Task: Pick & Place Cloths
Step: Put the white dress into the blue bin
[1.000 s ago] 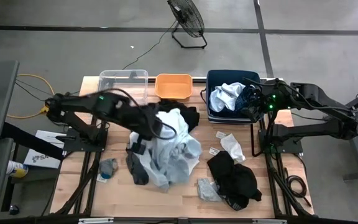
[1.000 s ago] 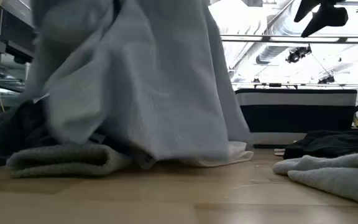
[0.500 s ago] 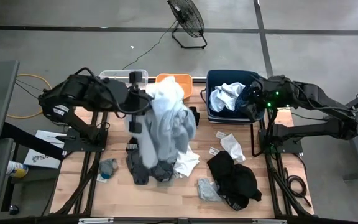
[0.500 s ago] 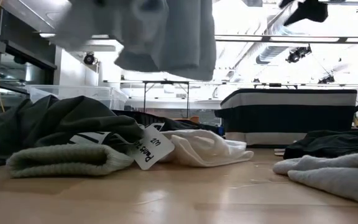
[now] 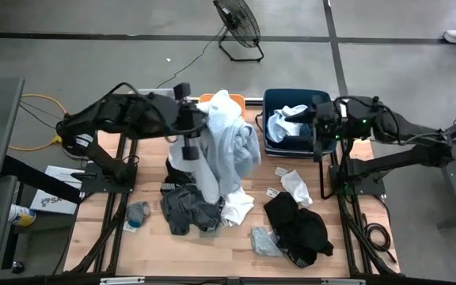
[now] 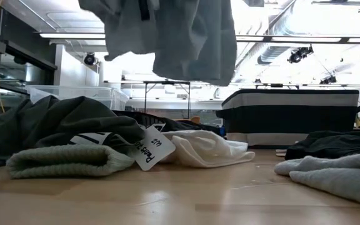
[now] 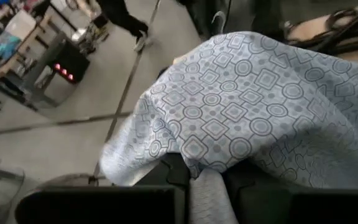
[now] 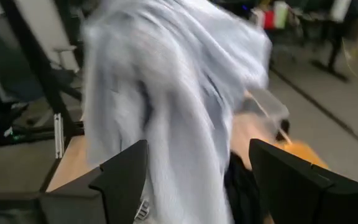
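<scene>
My left gripper (image 5: 199,127) (image 7: 207,174) is raised over the table's far middle, shut on the large pale blue patterned cloth (image 5: 226,146) (image 6: 167,37), which hangs from it and hides part of the orange bin (image 5: 212,101). My right gripper (image 5: 317,131) (image 8: 207,183) is open over the right edge of the navy bin (image 5: 295,99), touching nothing. A white cloth (image 5: 287,123) lies inside that bin. A dark grey cloth (image 5: 187,207), a white one (image 5: 240,210), a black one (image 5: 295,226) and small grey-green pieces (image 5: 138,212) lie on the table. My left gripper pinches a bunched fold of the pale blue cloth (image 7: 207,196) between its two fingers, coming roughly level from the table's left. The cloth drapes over the fingers and hangs slack below them, lifted clear of the table and of the other cloths.
The clear bin (image 5: 157,103) stands at the far left of the bin row. A small white piece (image 5: 295,186) and paper tags (image 5: 281,171) lie right of centre. A tagged dark cloth (image 6: 74,144) fills the near left of the low view. Bare wood shows along the near edge (image 5: 228,253).
My left gripper has risen and swung toward the far edge and the bins, carrying the pale blue cloth. The cloth, whose lower part draped the pile a second ago, now hangs clear above it, uncovering the dark grey and white cloths beneath.
</scene>
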You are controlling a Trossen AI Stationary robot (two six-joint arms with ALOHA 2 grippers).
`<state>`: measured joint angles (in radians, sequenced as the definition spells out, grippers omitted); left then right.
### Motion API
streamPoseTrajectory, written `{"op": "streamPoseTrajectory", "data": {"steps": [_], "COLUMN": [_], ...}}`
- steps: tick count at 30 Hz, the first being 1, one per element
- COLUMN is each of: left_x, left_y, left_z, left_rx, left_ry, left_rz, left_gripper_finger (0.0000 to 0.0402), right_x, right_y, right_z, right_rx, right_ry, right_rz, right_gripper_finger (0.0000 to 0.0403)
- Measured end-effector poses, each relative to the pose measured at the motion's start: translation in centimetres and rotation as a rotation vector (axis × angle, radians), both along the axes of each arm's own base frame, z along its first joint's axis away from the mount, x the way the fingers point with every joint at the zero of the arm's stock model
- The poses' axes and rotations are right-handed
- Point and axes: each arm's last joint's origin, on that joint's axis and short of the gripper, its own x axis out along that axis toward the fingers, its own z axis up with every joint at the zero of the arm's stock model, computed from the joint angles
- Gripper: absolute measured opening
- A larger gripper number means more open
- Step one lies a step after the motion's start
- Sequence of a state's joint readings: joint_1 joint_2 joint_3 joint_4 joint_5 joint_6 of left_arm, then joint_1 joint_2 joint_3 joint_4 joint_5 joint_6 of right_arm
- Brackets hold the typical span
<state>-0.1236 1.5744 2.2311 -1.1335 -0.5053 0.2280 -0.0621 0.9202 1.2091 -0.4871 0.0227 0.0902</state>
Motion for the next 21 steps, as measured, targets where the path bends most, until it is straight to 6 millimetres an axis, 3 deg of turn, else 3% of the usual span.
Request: {"op": "streamPoseTrajectory", "data": {"steps": [3, 15, 21], "left_x": [1.2, 2.9, 3.6], "left_y": [0.5, 0.7, 0.6], "left_z": [-0.2, -0.5, -1.0], "left_rx": [-0.013, -0.05, -0.05], "left_ry": [-0.021, -0.049, -0.036], "left_rz": [0.002, -0.058, -0.056], "left_gripper_finger": [0.0027, 0.0027, 0.0027], "right_x": [1.3, 5.1, 6.2], "right_y": [0.5, 0.9, 1.0], "right_z": [0.0, -0.8, -0.7], "right_rx": [-0.051, -0.178, -0.173], "right_ry": [-0.019, -0.036, -0.086], "right_rz": [0.04, 0.06, 0.09], "right_gripper_finger": [0.0272, 0.0273, 0.0307]}}
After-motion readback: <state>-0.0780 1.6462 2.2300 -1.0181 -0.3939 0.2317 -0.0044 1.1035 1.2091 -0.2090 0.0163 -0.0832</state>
